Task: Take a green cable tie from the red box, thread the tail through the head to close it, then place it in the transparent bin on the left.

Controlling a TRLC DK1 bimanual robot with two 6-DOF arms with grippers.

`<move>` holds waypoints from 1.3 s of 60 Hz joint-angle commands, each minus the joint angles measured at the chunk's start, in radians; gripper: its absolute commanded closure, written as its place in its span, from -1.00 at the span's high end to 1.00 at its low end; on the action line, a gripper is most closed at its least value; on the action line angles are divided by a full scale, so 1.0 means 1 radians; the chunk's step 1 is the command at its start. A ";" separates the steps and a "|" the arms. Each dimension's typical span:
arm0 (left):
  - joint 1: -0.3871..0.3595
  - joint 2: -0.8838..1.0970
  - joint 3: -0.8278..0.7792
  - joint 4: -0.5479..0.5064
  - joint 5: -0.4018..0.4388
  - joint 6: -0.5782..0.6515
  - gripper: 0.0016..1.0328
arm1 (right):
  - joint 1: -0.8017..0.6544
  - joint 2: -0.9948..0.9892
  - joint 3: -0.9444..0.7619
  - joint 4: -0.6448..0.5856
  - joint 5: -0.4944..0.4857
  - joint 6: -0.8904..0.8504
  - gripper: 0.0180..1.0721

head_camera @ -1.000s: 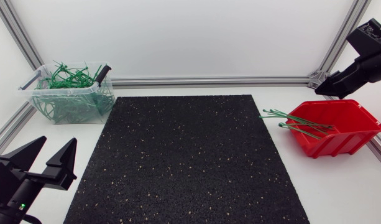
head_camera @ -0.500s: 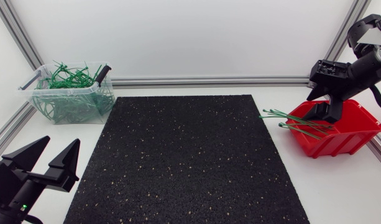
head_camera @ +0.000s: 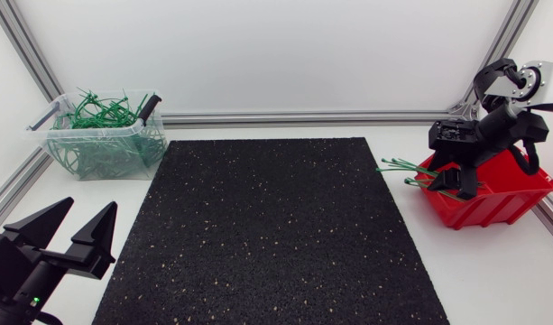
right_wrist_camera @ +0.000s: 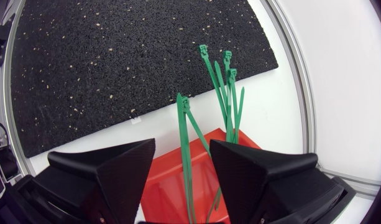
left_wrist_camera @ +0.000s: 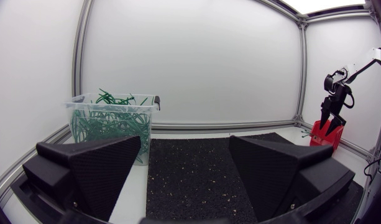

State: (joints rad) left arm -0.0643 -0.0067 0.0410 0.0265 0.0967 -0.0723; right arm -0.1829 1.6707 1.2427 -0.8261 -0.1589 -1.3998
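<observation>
White counter (head_camera: 493, 271) under a black speckled mat (head_camera: 267, 226). At right, red box (head_camera: 506, 194), green cable ties (head_camera: 411, 169) jutting over its rim toward the mat. Far left, transparent bin (head_camera: 100, 149) of tangled green ties. My right end effector (head_camera: 450, 185), fingers apart, now lowered over the red box from above, several ties between them. My left end effector (head_camera: 89, 203), spread wide, unmoved beside the mat.

A black speckled mat (head_camera: 267, 226) covers the middle of the white desk (head_camera: 493, 271), with silver frame rails (head_camera: 303, 117) and plain white walls (head_camera: 258, 54) behind the mat.
</observation>
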 commanded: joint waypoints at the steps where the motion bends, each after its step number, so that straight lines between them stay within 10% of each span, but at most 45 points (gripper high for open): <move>1: -0.009 0.005 -0.043 -0.010 -0.002 -0.018 0.92 | 0.008 0.024 -0.040 0.016 0.004 -0.042 -0.05; 9: -0.009 0.007 -0.043 -0.010 -0.002 -0.018 0.92 | 0.025 0.046 -0.066 0.064 0.021 -0.041 -0.06; 22: -0.011 0.008 -0.043 -0.010 -0.003 -0.018 0.92 | 0.033 0.044 -0.066 0.096 0.016 -0.047 -0.62; 78: -0.020 0.008 -0.043 -0.010 -0.002 -0.018 0.92 | 0.031 -0.232 -0.068 0.067 -0.031 -0.025 -0.89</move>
State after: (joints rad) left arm -0.0753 -0.0059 0.0410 0.0265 0.0963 -0.0723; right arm -0.1577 1.4929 1.1667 -0.7368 -0.1761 -1.4216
